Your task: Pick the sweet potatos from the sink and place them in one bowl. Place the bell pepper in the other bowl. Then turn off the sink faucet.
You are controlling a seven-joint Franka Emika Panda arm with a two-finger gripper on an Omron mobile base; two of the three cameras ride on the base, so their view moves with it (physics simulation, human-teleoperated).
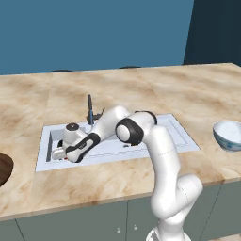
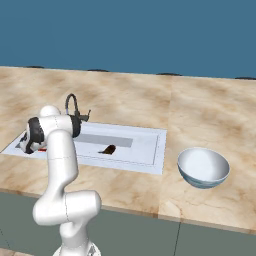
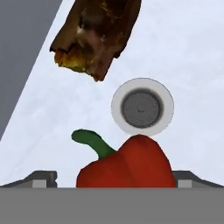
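My gripper (image 1: 57, 153) is down in the left compartment of the pale sink (image 1: 181, 137), open. In the hand view the red bell pepper (image 3: 124, 164) with its green stem lies between the two widely spread fingertips (image 3: 43, 179), just below the round drain (image 3: 142, 107). One brown sweet potato (image 3: 94, 35) lies beyond the drain, near the basin wall. A second sweet potato (image 2: 107, 149) rests in the right compartment. The dark sink faucet (image 1: 89, 110) stands behind the basin. The dark brown bowl (image 1: 4, 172) is at the far left edge; the pale blue-white bowl (image 2: 203, 167) sits on the counter to the right.
The marble counter (image 1: 141, 84) surrounds the sink, with a blue wall behind. My arm's elbow (image 1: 132, 129) hangs over the middle of the basin. The faucet post is close behind my forearm.
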